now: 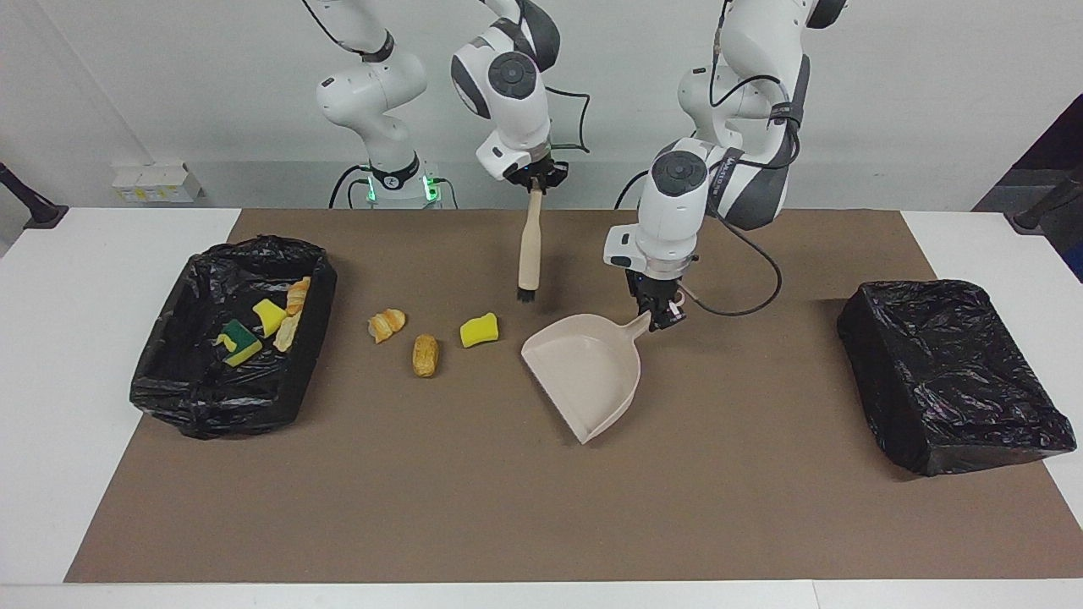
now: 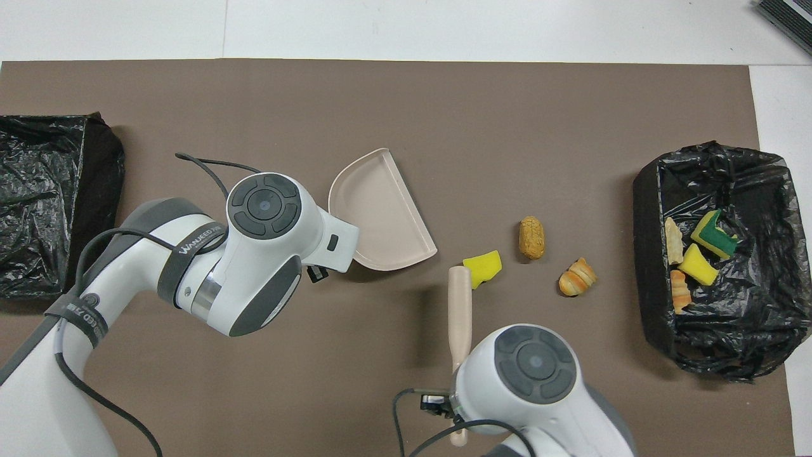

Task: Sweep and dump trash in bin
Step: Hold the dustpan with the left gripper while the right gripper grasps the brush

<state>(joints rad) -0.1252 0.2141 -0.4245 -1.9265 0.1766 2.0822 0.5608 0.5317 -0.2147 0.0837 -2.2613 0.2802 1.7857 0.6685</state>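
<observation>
Facing view, step: getting ready to sweep. The left gripper is closed on the dustpan handle. The right gripper is closed on the brush, up in the air.
Facing view, next move: probably carry the brush out past all three scraps to the edge of the filled bin.
Overhead view, count: three scraps on the mat between the dustpan and the filled bin, four in that bin. Two bins; the other bin is at the left arm's end.
</observation>
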